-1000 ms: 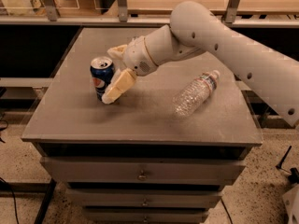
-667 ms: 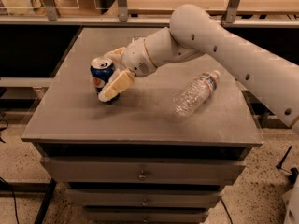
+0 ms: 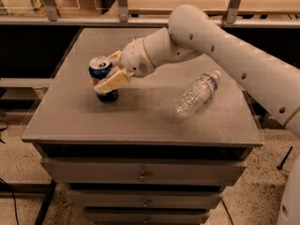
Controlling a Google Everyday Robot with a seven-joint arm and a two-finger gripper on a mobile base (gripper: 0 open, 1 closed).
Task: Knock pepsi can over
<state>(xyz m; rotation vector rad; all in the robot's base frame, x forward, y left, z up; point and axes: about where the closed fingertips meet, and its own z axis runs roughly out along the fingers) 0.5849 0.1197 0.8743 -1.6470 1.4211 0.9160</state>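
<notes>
The pepsi can (image 3: 100, 70), dark blue with a silver top, stands on the grey table (image 3: 140, 116) at its left side and leans a little to the left. My gripper (image 3: 104, 74) reaches in from the right at the end of the white arm (image 3: 211, 41). Its cream fingers are closing. One finger (image 3: 112, 82) lies across the front of the can and touches it. The other (image 3: 115, 56) sits just behind the can's top. The middle of the can is hidden by the front finger.
A clear plastic bottle (image 3: 197, 93) lies on its side on the right half of the table. The table is a drawer cabinet with drawer fronts (image 3: 140, 172) below. A railing and counter (image 3: 140, 8) run behind it.
The gripper has pushed left against the can. The can has shifted a little left and now leans left. The bottle has not moved.
</notes>
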